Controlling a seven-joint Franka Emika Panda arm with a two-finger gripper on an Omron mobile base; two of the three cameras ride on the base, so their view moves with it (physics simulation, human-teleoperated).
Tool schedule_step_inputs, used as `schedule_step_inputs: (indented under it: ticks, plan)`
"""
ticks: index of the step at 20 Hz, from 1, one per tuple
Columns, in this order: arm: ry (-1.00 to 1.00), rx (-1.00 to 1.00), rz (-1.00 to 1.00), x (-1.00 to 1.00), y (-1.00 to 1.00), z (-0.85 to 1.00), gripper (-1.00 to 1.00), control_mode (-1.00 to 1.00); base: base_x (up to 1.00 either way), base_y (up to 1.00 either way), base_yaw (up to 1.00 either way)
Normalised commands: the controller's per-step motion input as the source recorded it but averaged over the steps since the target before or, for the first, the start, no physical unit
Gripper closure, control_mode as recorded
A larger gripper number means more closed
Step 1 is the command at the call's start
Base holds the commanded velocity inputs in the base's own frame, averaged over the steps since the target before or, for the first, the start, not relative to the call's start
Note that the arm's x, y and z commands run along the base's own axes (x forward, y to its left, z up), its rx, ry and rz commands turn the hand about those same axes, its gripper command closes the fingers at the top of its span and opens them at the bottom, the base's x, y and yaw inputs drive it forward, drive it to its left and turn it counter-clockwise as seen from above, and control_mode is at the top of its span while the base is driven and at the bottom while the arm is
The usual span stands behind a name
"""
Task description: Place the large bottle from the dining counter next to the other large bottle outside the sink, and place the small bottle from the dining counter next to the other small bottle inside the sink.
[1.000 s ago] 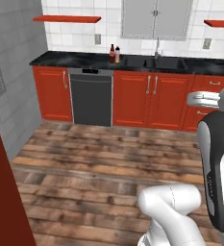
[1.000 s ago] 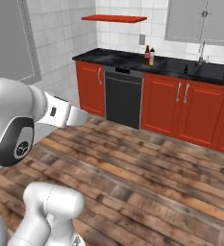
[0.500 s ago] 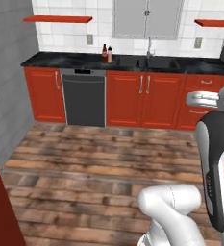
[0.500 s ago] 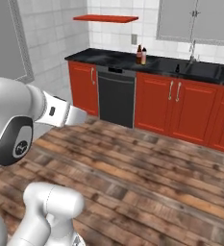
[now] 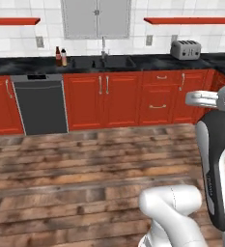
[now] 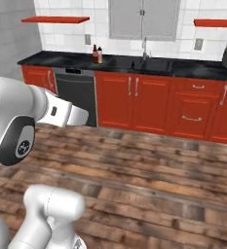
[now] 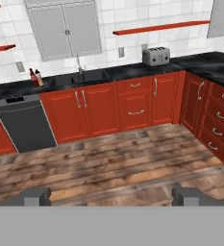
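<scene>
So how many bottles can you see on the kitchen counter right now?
2. A dark bottle and a lighter bottle stand side by side on the black counter, just left of the sink. Any bottles inside the sink could be partly hidden.

I'm looking across a wood plank floor (image 5: pixel 85 169) at red cabinets (image 5: pixel 114 99) under a black surface (image 5: pixel 147 61). There's a dark dishwasher (image 5: pixel 40 103) on the left, a toaster (image 5: pixel 185 48) to the right, white tiled wall (image 5: pixel 46 41), red shelves (image 5: pixel 189 20) up high, and a grey wall cabinet (image 5: pixel 96 18) over the sink (image 5: pixel 103 61).
</scene>
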Motion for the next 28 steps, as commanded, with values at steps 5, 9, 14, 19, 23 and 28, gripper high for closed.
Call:
schedule_step_inputs:
  ticks: [5,9,14,19,23,28]
  plan:
    - [0.00,0.00,0.00,0.00,0.00,0.00,-1.00,1.00,-0.03,0.00,-0.46]
    - [0.00,0.00,0.00,0.00,0.00,0.00,-1.00,1.00,0.48,0.05,-0.03]
    - [0.00,0.00,0.00,0.00,0.00,0.00,-1.00,1.00,1.00,-0.04,0.05]
    - [0.00,0.00,0.00,0.00,0.00,0.00,-1.00,1.00,0.62,-0.43,0.04]
    - [0.00,0.00,0.00,0.00,0.00,0.00,-1.00,1.00,0.31,-0.89,0.07]
    - [0.00,0.00,0.00,0.00,0.00,0.00,-1.00,1.00,0.13,-0.96,0.07]
